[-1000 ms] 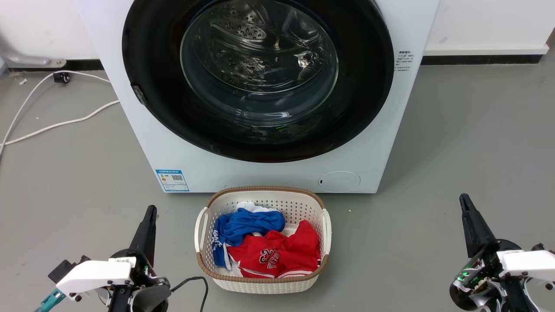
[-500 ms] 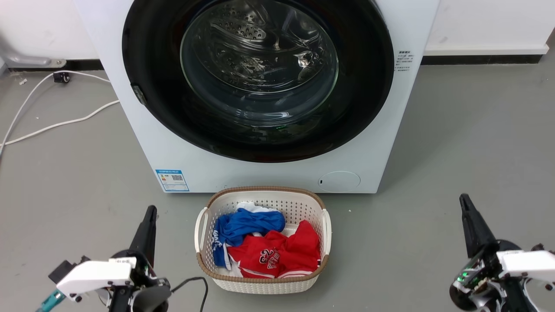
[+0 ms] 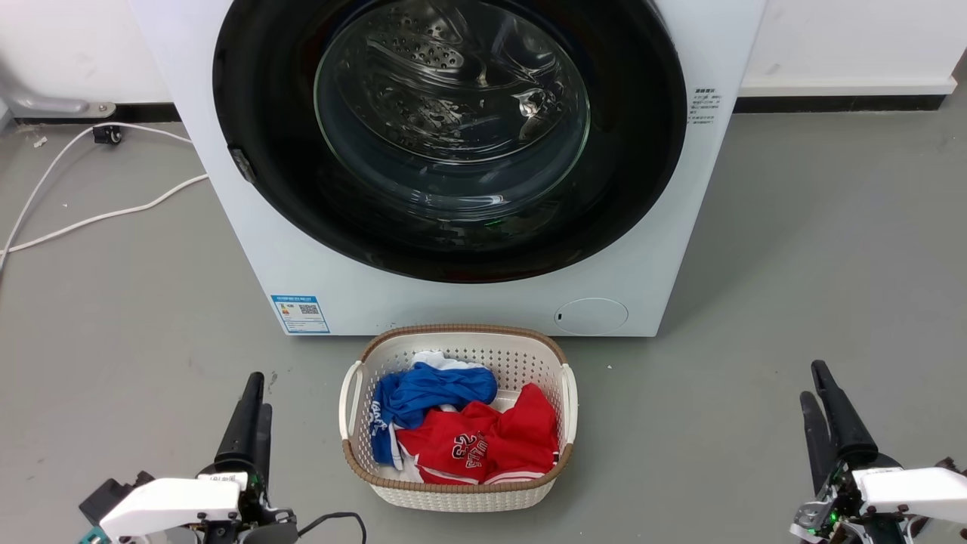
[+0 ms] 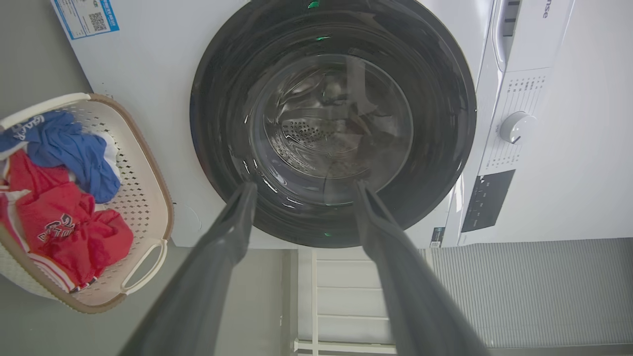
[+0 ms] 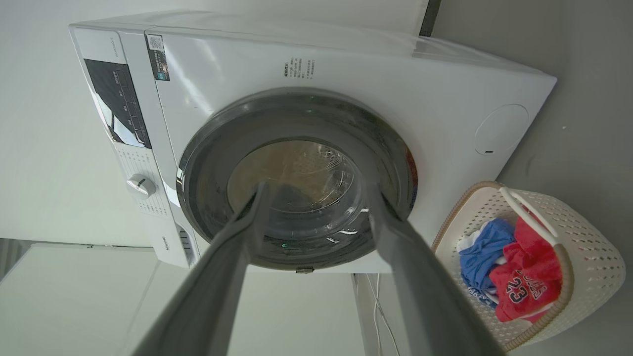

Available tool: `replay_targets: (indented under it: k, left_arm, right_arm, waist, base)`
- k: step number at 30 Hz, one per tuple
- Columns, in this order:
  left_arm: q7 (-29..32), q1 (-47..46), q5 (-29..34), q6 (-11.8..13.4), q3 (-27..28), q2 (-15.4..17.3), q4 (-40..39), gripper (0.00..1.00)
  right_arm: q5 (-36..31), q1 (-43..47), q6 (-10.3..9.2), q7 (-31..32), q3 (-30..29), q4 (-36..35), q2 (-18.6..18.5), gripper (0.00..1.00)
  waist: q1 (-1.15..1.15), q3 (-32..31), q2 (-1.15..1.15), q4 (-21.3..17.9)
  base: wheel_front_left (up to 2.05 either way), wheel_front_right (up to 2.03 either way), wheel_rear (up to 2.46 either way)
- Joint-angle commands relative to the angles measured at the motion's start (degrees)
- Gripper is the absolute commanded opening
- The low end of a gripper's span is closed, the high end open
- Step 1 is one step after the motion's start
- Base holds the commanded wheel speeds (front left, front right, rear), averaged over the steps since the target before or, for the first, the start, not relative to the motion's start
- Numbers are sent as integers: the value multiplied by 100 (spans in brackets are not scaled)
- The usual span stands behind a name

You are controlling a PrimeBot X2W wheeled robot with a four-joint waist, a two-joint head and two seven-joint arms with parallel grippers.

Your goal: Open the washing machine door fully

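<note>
1. The large round glossy black washing machine door (image 3: 451, 136), with its bulging clear glass centre, lies closed and flush against the front of the boxy white washing machine (image 3: 363, 287). It spans almost the full width of the panel, and a perforated steel drum (image 3: 423, 53) shows through the glass.
2. Bare grey floor (image 3: 793, 264) runs wide on both sides of the machine, out to the dark skirting along the white wall. On the robot's left, a thin white cable (image 3: 91, 219) snakes across the floor near the machine's corner.
3. An oval white perforated plastic basket (image 3: 461, 331) with a brown woven rim stands on the floor just beside the machine's lower edge, directly below the door. It holds a crumpled blue garment (image 3: 430, 393) at the back left and a red jersey (image 3: 483, 442) with white numerals in front.
4. The left tool (image 3: 257, 389) hovers at about door height, above and to the left of the basket, well apart from the door. Its two long dark fingers are spread and hold nothing, as the left wrist view shows.
5. The right tool (image 3: 811, 379) hangs at about door height, well apart from the basket on its right and far from the door. Its fingers are likewise parted and empty.
</note>
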Motion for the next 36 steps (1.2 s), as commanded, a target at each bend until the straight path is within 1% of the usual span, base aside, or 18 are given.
replay_targets:
  k: [1,8,18,26,33,34,36]
  left_arm:
    - [-54,-49,159,25,22,19,-163,100]
    - [-235,-1,968,228,-45,22,-469,100]
    - [-470,108,2335,526,-263,26,-780,100]
    - [-641,204,3426,699,-437,30,-925,100]
    - [-781,275,4169,864,-633,129,-1008,100]
    - [-816,296,4345,924,-694,160,-1030,100]
    - [-854,311,4507,982,-755,191,-1054,100]
  right_arm:
    - [-205,-63,3,-62,-20,-159,-14,100]
    - [-1166,8,4,-240,-17,-476,-13,100]
    - [-2603,145,5,-474,124,-897,-13,100]
    - [-3749,266,6,-644,273,-1113,-12,100]
    - [-4508,364,7,-783,344,-1230,-11,100]
    - [-4699,399,7,-820,357,-1257,-11,100]
    - [-4883,426,8,-858,365,-1283,-10,100]
  waist:
    - [0,2,0,1]
    - [0,11,0,4]
    - [0,23,0,5]
    - [0,26,0,3]
    - [0,19,0,3]
    - [0,16,0,3]
    - [0,14,0,4]
  base:
    - [0,0,0]
    - [0,0,0]
    - [0,0,0]
    - [0,0,0]
    - [0,0,0]
    - [0,0,0]
    - [0,0,0]
